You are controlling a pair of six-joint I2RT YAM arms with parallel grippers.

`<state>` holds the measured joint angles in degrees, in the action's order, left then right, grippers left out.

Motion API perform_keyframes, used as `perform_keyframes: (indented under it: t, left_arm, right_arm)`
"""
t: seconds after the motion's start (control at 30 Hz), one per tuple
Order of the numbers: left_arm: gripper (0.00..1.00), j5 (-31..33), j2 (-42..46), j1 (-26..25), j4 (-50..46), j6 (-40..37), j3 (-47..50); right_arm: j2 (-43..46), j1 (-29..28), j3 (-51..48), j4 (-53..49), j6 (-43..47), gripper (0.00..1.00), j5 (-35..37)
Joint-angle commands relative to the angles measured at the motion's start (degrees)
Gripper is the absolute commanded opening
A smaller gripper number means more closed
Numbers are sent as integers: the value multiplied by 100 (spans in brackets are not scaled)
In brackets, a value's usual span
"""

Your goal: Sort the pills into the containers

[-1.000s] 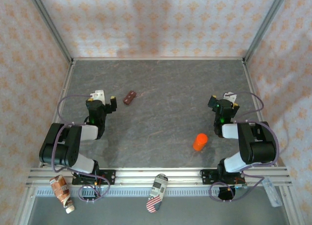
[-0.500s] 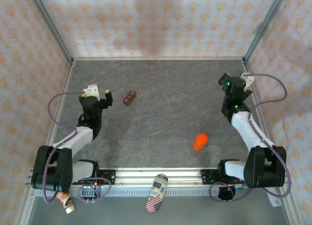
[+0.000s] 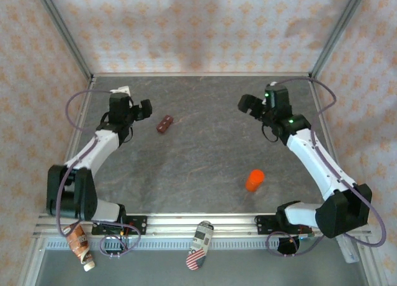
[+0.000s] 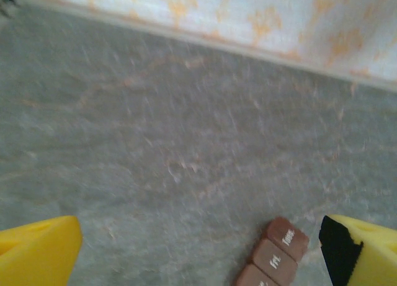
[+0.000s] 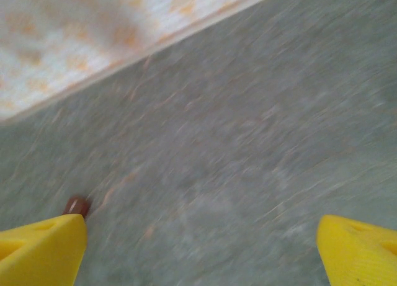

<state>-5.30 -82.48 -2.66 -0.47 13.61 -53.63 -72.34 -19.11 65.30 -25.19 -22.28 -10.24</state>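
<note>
Reddish-brown and oblong, the pill container [image 3: 165, 124] lies flat on the grey stone-patterned table [image 3: 205, 156], towards the far left of it, set at a slant. In the left wrist view the container [image 4: 273, 256] shows a row of compartments with white lettering on their lids.

The left gripper [image 3: 146, 109] hovers just to the left of the container and slightly farther back, apart from it. Its yellow fingers [image 4: 37, 252] are spread wide with nothing held. The container's end sits in the gap between them, close to the right-hand finger.

The right gripper [image 3: 245, 103] hangs well to the right of the container, pointing towards it. Its fingers [image 5: 40, 249] also stand wide apart and empty, and a small brown end of the container [image 5: 75, 205] peeps just above the left-hand one.

An orange bottle [image 3: 254, 180] stands well apart from the container, nearer the arm bases and to the right.
</note>
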Motion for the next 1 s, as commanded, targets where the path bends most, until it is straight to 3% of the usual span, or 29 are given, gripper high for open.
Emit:
perform_keyframes:
  t: [0.0, 0.13, 0.43, 0.97]
  left_arm:
    - [100, -588, -603, -105, -796, 209, -667]
    - [100, -821, -1475, -267, -1174, 139, -1444]
    - [98, -1004, -3180, -638, -1906, 103, -2922]
    - [98, -1148, -3898, -1043, -2101, 261, -3515]
  right_arm:
    - [-98, -473, 229, -624, -267, 93, 11]
    - [-256, -810, 277, -905, -397, 91, 313]
    - [-247, -840, 367, -1282, -229, 92, 614]
    - [196, -834, 449, -1769, 4, 94, 1010]
